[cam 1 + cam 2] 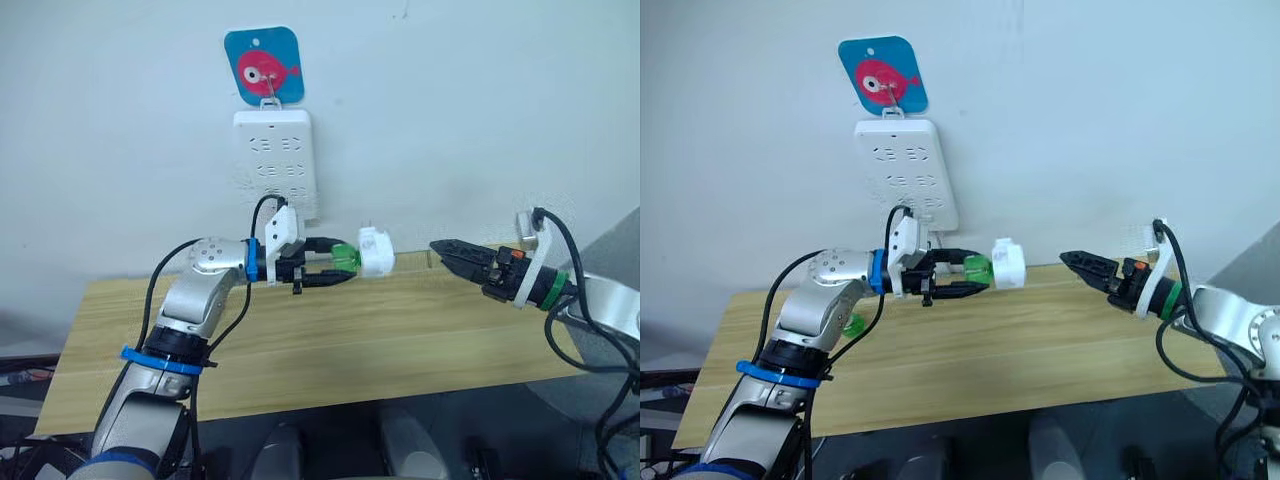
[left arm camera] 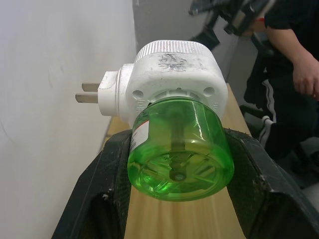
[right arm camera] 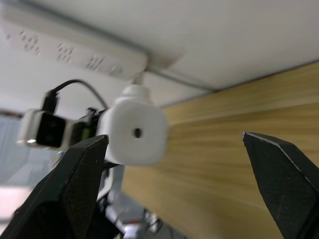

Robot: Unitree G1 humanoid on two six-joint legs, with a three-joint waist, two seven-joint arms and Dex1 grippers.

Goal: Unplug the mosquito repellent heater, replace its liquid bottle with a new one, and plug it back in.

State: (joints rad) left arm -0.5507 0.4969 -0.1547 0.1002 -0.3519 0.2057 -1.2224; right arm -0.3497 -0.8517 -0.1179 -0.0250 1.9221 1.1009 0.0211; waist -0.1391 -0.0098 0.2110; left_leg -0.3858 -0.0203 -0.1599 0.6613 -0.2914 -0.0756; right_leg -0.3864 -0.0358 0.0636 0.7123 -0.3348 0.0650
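The mosquito repellent heater [image 1: 376, 250] is already unplugged from the wall power strip [image 1: 276, 160]; the left claw [image 1: 335, 266] grips its green liquid bottle [image 1: 345, 256] and holds it above the counter [image 1: 400, 330]. The right claw [image 1: 440, 248] hangs open, just beside the heater. Left to do: unscrew this bottle, fit the new one, replug.

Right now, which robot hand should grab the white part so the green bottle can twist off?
Probably the right gripper: it is open, empty and aimed at the heater. The left gripper already clamps the green bottle.
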